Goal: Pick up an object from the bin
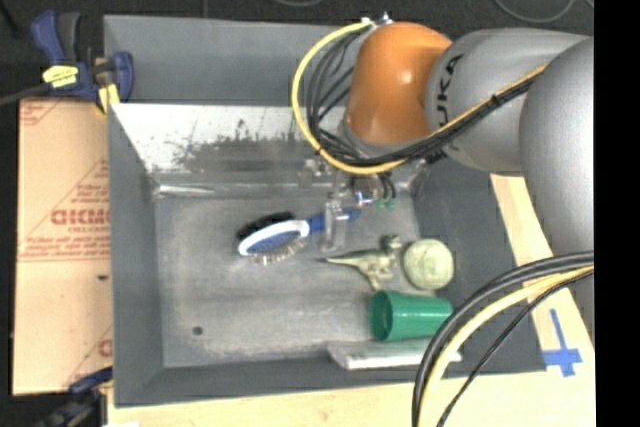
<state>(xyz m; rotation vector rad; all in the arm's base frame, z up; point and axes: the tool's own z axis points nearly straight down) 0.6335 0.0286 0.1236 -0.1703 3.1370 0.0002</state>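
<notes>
My gripper (336,215) hangs below the orange wrist cover, low over the middle of the bin floor. A hairbrush (272,237) with a blue and white head lies just to its left, with its blue handle running right up to the gripper's tip. Whether the handle is gripped I cannot tell. A small pale olive pointed thing (368,261) lies just below and to the right of the gripper.
A pale green round lid-like thing (429,263) lies right of the olive piece. Below it a dark green cup (408,315) lies on its side, and a flat white strip (385,355) rests by the front wall. The arm covers the bin's right back part.
</notes>
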